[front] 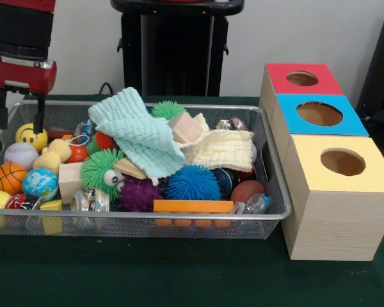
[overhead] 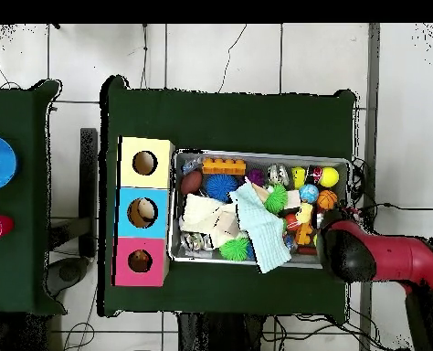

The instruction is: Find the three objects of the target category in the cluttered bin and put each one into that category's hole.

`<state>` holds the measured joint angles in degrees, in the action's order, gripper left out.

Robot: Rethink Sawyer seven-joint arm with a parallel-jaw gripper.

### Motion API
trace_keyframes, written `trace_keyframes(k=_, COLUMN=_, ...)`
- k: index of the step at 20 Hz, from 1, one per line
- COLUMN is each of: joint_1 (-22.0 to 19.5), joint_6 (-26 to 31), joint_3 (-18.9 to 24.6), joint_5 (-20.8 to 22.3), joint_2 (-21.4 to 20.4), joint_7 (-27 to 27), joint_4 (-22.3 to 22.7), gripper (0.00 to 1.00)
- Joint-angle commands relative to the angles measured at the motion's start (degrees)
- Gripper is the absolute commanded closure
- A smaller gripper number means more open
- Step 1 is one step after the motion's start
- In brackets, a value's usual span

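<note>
- So here's my view: the red and black gripper (front: 20,105) hangs over the corner of the silver wire-mesh bin (front: 198,225) farthest from the boxes. Its two thin dark fingers (front: 41,114) stand apart with nothing between them, so it's open and empty, I'd say.
- The pale yellow toy duck (front: 53,155) sits just below and beside the gripper, wedged between the white baseball (front: 20,154) and a light wooden block (front: 70,179).
- Biggest worry: it's crammed in there. The yellow smiley ball (front: 31,135) is right under the fingers, so going down could pinch the ball or shove the duck deeper.
- The fingers are close to the bin's rim too. A bit off and one lands on the wire.
- I can make out the striped orange animal. It's beside the duck, not under the mint green cloth (front: 141,135) or the cream cloth (front: 221,149), but dragging cloth could tip stuff out.
- The green spiky ball with googly eyes (front: 101,171) sits near the duck; easy wrong grab.
- The round hole in the red-topped wooden box (front: 302,78) is at the bin's opposite end, an end box of the three. Long carry, and a weak grip on a squishy duck could drop it on the way.
</note>
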<state>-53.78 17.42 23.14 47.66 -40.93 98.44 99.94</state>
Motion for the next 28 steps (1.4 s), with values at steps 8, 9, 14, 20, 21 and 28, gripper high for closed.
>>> trace_keyframes(k=8, joint_1=-1.1, joint_6=0.2, joint_3=-2.2, joint_5=0.0, joint_2=10.2, joint_7=1.7, joint_4=2.0, gripper=0.0)
trace_keyframes(k=9, joint_1=-1.4, joint_6=0.2, joint_3=-1.9, joint_5=-0.1, joint_2=10.4, joint_7=1.4, joint_4=2.0, gripper=0.0)
trace_keyframes(k=14, joint_1=-3.2, joint_6=3.9, joint_3=1.3, joint_5=-1.5, joint_2=10.4, joint_7=-3.0, joint_4=0.7, gripper=0.0)
trace_keyframes(k=20, joint_1=-4.0, joint_6=4.7, joint_3=2.3, joint_5=-1.8, joint_2=11.5, joint_7=-4.5, joint_4=-0.5, gripper=0.0)
trace_keyframes(k=21, joint_1=-4.0, joint_6=4.8, joint_3=2.4, joint_5=-1.9, joint_2=11.8, joint_7=-4.7, joint_4=-0.9, gripper=0.0)
trace_keyframes(k=28, joint_1=-4.0, joint_6=5.0, joint_3=2.5, joint_5=-2.4, joint_2=11.3, joint_7=-4.7, joint_4=-0.8, gripper=0.0)
